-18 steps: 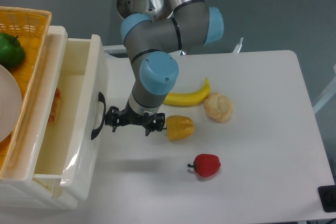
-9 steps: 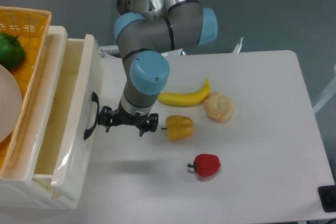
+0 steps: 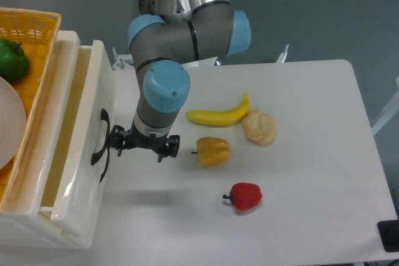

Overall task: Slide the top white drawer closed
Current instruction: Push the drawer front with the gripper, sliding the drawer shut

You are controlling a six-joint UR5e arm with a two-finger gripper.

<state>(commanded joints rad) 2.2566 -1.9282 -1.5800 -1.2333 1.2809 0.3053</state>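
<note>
White tabletop, and at its left edge the top white drawer sits partly open. Fingers spread, 1 tip right against the black handle. Yellow pepper lies just beside.

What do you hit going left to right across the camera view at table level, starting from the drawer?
top white drawer → its black handle → end effector → yellow pepper → red pepper → bread roll. Banana left out: it spans above the yellow pepper, so its place is unclear.
</note>
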